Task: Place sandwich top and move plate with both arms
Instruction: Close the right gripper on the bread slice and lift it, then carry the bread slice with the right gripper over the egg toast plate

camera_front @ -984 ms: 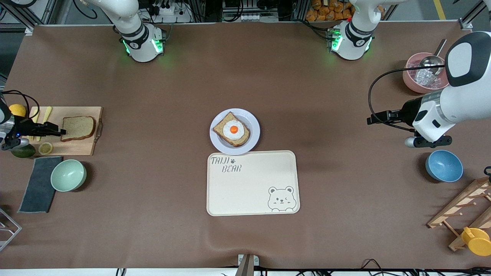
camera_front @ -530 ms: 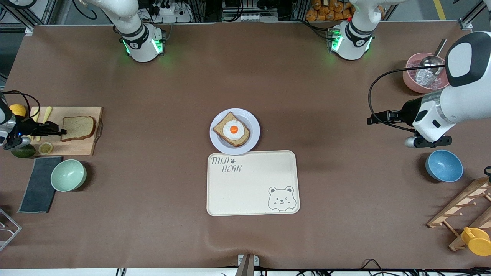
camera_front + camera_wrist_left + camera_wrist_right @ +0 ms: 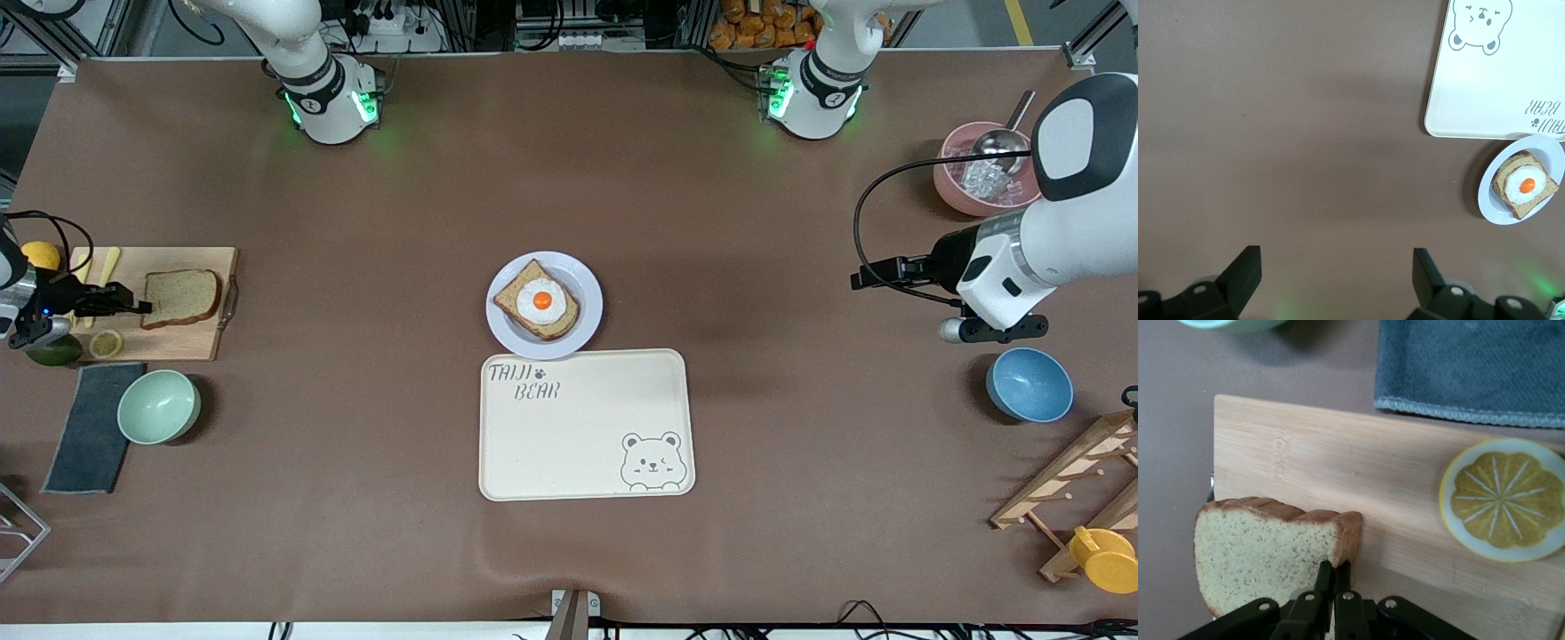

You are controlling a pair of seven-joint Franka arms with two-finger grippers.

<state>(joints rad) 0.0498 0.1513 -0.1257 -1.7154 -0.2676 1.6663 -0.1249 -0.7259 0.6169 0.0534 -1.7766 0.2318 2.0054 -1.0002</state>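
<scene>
On one board (image 3: 169, 338), one sandwich top (image 3: 182, 296) pinched by right pincer (image 3: 142, 307)

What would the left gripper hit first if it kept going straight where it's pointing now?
Probably just the bare table. The left gripper hangs open, facing down over brown cloth, with the plate and tray well off to one side. Height above the table is unclear.

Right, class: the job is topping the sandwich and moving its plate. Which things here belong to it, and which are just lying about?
Job: plain bread slice, plate, egg-topped bread, right gripper, left gripper.
Lying about: bear tray, mint bowl, blue bowl, lemon slice, grey cloth.
</scene>
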